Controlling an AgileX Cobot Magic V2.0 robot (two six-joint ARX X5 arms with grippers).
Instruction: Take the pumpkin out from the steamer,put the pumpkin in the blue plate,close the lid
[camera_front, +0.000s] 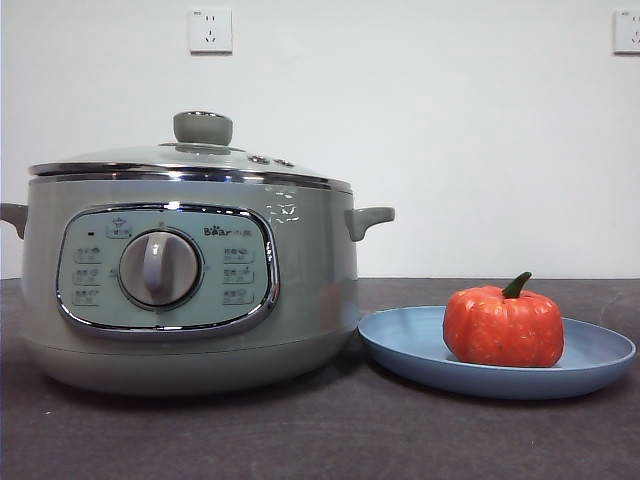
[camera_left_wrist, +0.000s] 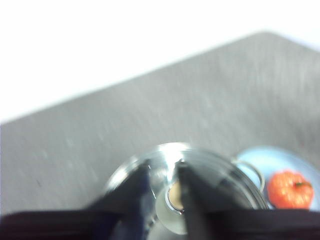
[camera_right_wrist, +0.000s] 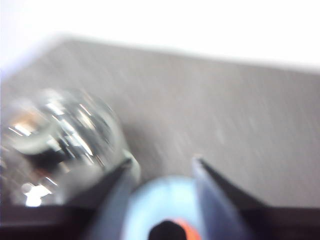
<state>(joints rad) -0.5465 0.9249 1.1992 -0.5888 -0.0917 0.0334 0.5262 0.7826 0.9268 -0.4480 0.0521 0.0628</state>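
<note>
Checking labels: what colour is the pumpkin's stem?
Dark green, on the pumpkin; clearest in the front view.

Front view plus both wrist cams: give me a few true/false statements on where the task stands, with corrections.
1. The pumpkin sits on the blue plate. True.
2. The lid lies on the table beside the steamer. False: it rests on top of the steamer, knob up.
3. The left hand is shut on the lid's knob. False: it hangs above the lid, jaws apart, gripping nothing.
4. The right hand is open above the blue plate. True.
5. The pumpkin lies on its side with the stem on the plate. False: it stands upright, stem up.
6. In the front view the blue plate lies to the right of the steamer. True.
</note>
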